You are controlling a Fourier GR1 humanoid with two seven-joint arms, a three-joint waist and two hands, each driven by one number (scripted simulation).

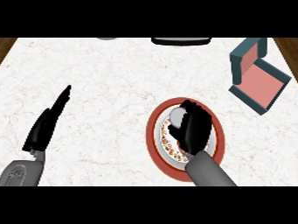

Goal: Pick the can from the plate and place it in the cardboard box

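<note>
White marble desk (99, 87) carries a red-rimmed plate (156, 131) at right of centre, with the can (175, 116) on it, only a pale rounded part visible, so its long axis and heading cannot be determined. The right robot hand (193, 127) lies directly over the plate, fingers curled against the can's right side in a grasp; the left robot hand (46, 124) rests released, well apart at left. The cardboard box (261, 83) stands open, beyond and to the right of the plate, nearer the right arm.
</note>
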